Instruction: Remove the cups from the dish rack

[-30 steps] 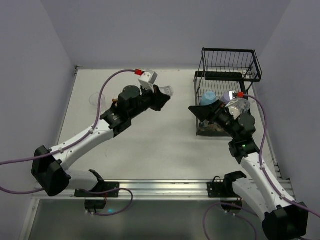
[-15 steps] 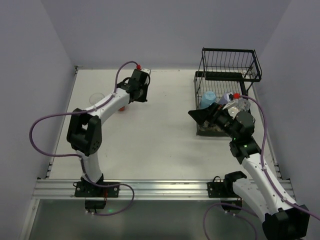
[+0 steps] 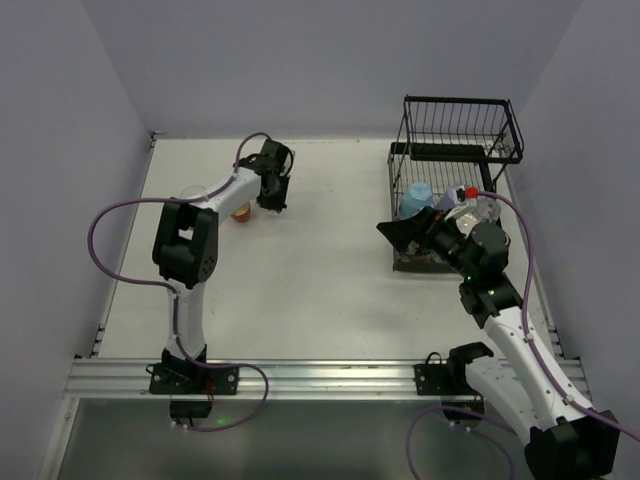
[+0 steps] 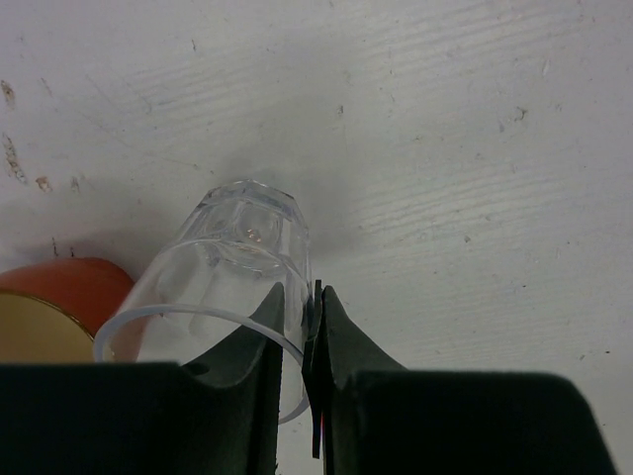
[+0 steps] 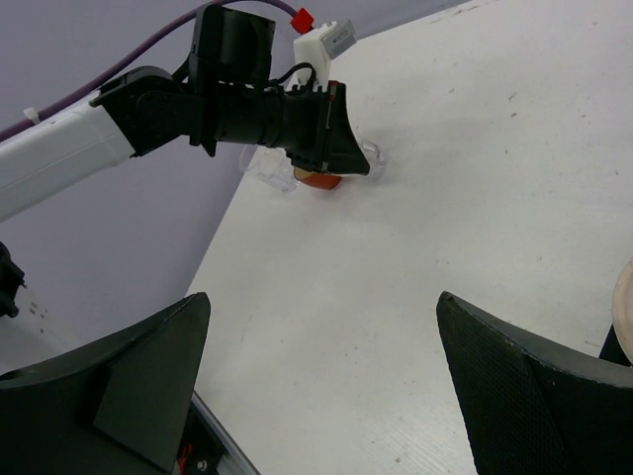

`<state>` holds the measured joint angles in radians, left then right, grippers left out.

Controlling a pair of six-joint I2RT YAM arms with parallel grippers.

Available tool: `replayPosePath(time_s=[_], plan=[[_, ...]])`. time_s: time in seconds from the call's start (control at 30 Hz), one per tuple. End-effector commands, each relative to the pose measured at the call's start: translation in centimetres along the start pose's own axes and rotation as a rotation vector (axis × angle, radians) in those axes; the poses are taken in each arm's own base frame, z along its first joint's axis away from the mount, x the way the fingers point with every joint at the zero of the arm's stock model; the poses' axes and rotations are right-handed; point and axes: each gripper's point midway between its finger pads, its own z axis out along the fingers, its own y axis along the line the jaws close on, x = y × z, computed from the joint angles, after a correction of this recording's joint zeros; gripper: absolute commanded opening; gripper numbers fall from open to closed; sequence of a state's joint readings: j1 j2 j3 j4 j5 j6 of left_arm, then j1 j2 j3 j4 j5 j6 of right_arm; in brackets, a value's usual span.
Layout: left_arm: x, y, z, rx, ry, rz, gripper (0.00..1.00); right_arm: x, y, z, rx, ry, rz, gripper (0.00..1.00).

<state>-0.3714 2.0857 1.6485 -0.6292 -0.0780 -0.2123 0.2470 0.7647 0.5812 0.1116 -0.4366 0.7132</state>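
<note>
My left claw (image 4: 300, 297) is clamped on the wall of a clear glass (image 4: 213, 267), one finger inside the rim and one outside. The glass is tilted base-down toward the bench (image 4: 475, 148), just beside an orange-red cup (image 4: 69, 292). My right claw (image 3: 400, 232) stands wide open, holding nothing, beside the dish rack (image 3: 460, 128), where a light blue cup (image 3: 417, 196) sits in the lower tray.

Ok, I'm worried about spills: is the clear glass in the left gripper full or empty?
Empty: the clear glass, pinched by the left gripper, shows only table through it, no liquid.
</note>
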Motion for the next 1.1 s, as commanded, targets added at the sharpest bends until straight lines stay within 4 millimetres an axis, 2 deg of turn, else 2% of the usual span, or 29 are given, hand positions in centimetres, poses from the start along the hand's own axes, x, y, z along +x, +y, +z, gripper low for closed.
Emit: replayPosePath(time_s=[0.0, 0.03, 0.17, 0.2, 0.23, 0.3, 0.33, 0.37, 0.4, 0.43, 0.47, 0.53, 0.57, 0.6, 0.67, 0.7, 0.77, 0.8, 0.87, 0.9, 0.93, 0.97, 1.0, 1.03, 1.07], plan=[[0.4, -0.2, -0.2, 0.03, 0.038, 0.046, 0.12, -1.4, 1.1, -0.2, -0.019, -0.038, -0.037, 0.99], [0.7, -0.2, -0.1, 0.028, 0.05, 0.046, 0.15, -1.4, 1.1, -0.3, -0.018, -0.039, -0.037, 0.99], [0.6, -0.2, -0.6, 0.027, 0.048, 0.054, 0.41, -1.7, 1.0, -0.3, -0.011, -0.047, -0.049, 0.99], [0.7, -0.1, -0.7, 0.019, 0.047, 0.054, 0.44, -1.4, 0.4, -0.4, 0.019, -0.036, -0.066, 0.99], [0.5, 0.0, -1.0, 0.017, 0.039, 0.055, 0.49, -2.4, 0.1, -0.6, 0.061, -0.067, -0.09, 0.99], [0.1, 0.2, -1.7, 0.009, 0.021, 0.054, 0.55, -2.7, -0.8, -1.3, 0.126, -0.073, -0.134, 0.99], [-0.1, 0.2, -1.9, 0.01, 0.015, 0.054, 0.62, -3.2, -0.7, -1.7, 0.139, -0.09, -0.15, 0.99], [-0.3, 0.0, -2.3, 0.017, 0.005, 0.05, 0.66, -4.1, -1.0, -2.3, 0.178, -0.13, -0.187, 0.99], [-0.5, -0.2, -2.7, 0.022, -0.005, 0.049, 0.69, -4.1, -1.5, -2.7, 0.213, -0.128, -0.197, 0.99], [-1.3, -0.5, -3.6, 0.038, -0.036, 0.04, 0.77, -5.1, -1.3, -3.1, 0.233, -0.153, -0.217, 0.99], [-1.7, -1.6, -4.4, 0.102, -0.051, 0.033, 0.82, -5.5, -2.3, -3.6, 0.3, -0.164, -0.234, 0.99], [-3.6, -2.8, -6.7, 0.168, -0.129, 0.022, 0.93, -6.4, -2.3, -4.1, 0.337, -0.181, -0.254, 0.99], [-4.2, -3.9, -7.9, 0.217, -0.155, 0.015, 0.98, -6.5, -3.0, -4.3, 0.378, -0.178, -0.255, 0.99], [-5.7, -4.4, -10.0, 0.249, -0.228, 0.015, 1.0, -6.7, -3.2, -4.2, 0.397, -0.173, -0.254, 0.99], [-6.7, -5.6, -12.4, 0.298, -0.29, 0.018, 1.0, -6.2, -4.0, -4.1, 0.429, -0.138, -0.253, 0.99], [-8.0, -6.0, -15.0, 0.322, -0.367, 0.022, 1.0, -6.4, -4.9, -4.1, 0.477, -0.136, -0.252, 0.99], [-8.3, -7.0, -17.2, 0.371, -0.418, 0.024, 1.0, -6.2, -5.9, -4.3, 0.528, -0.111, -0.269, 0.99], [-9.3, -7.3, -20.3, 0.404, -0.502, 0.025, 1.0, -6.6, -6.2, -4.5, 0.557, -0.114, -0.28, 0.99], [-8.4, -8.5, -22.2, 0.476, -0.528, 0.021, 1.0, -6.0, -7.4, -4.6, 0.612, -0.063, -0.302, 0.99], [-8.9, -8.9, -25.7, 0.522, -0.62, 0.029, 1.0, -6.4, -7.4, -4.6, 0.626, -0.059, -0.309, 0.99], [-7.5, -9.3, -25.5, 0.548, -0.607, 0.033, 1.0, -6.2, -8.0, -4.5, 0.653, -0.032, -0.313, 0.99], [-6.6, -10.4, -26.8, 0.591, -0.621, 0.05, 1.0, -5.8, -8.4, -4.6, 0.671, 0.002, -0.322, 0.99], [-6.1, -10.7, -29.5, 0.621, -0.685, 0.067, 1.0, -6.0, -8.4, -4.5, 0.68, 0.012, -0.326, 0.99], [-4.6, -11.0, -28.8, 0.629, -0.663, 0.075, 1.0, -6.0, -9.0, -4.6, 0.711, 0.024, -0.332, 0.99], [-3.5, -11.8, -29.7, 0.656, -0.671, 0.095, 1.0, -5.3, -9.9, -4.7, 0.746, 0.074, -0.334, 0.99]])
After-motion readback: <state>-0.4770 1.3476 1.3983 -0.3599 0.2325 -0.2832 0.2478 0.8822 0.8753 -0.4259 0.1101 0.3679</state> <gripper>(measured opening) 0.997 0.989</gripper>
